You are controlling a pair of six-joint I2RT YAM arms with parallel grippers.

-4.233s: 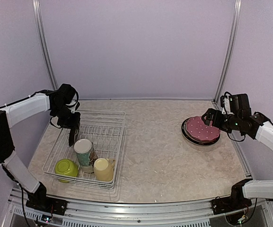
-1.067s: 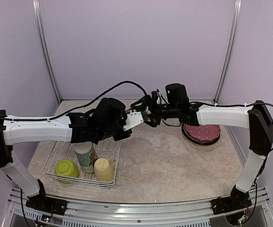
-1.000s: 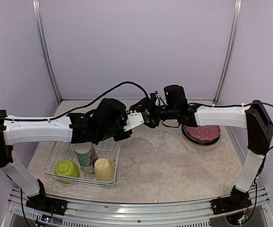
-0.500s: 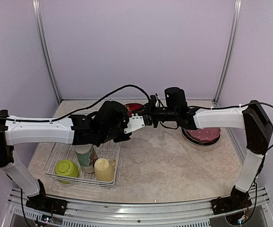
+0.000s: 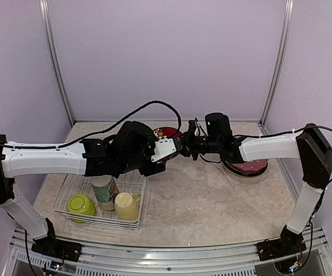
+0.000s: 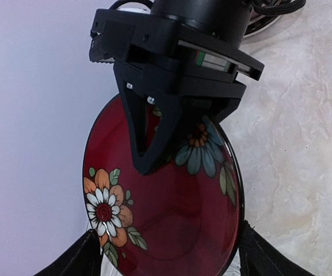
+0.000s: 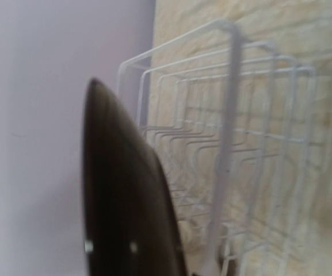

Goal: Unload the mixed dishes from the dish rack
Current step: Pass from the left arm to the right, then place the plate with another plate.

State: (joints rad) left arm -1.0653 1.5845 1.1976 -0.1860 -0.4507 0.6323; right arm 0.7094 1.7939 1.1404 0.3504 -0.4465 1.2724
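Now I am handing over the dark red plate (image 6: 171, 218) in mid-air at frame centre, with the right gripper (image 6: 151, 164) clamping its rim and the left gripper (image 6: 168, 261) standing open, and next I am probably carrying it to the right-side stack (image 5: 249, 167).

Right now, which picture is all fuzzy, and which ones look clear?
Right wrist view: fuzzy; the dark red plate rim and the dish rack wires look smeared. Left wrist view: sharp; the plate's flowers are crisp. Top external view: clear, evenly lit, only soft shadows.

Lilac walls (image 5: 166, 57) enclose a beige marbled tabletop (image 5: 200, 195).
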